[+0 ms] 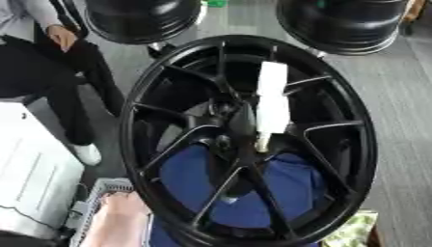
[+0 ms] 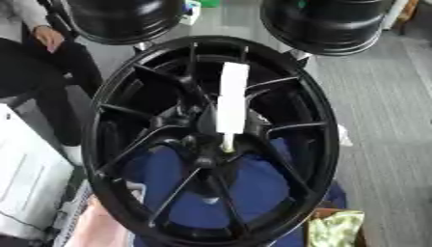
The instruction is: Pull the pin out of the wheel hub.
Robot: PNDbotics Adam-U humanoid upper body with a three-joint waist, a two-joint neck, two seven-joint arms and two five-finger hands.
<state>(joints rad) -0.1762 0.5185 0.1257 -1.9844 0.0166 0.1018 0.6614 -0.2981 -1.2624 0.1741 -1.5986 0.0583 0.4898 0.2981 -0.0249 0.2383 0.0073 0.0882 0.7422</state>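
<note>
White pin [image 1: 272, 103] sits in the black hub [image 1: 240, 144], no robot hand in view, so pull straight along its axis.

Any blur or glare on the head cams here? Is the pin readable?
Left eye view: soft throughout, the black wheel spokes smeared; the white pin bright, its edges fuzzy. Right eye view: same softness, the pin nearly blown out, pale sheen on the two dark rims above. No robot hand shows.
</note>
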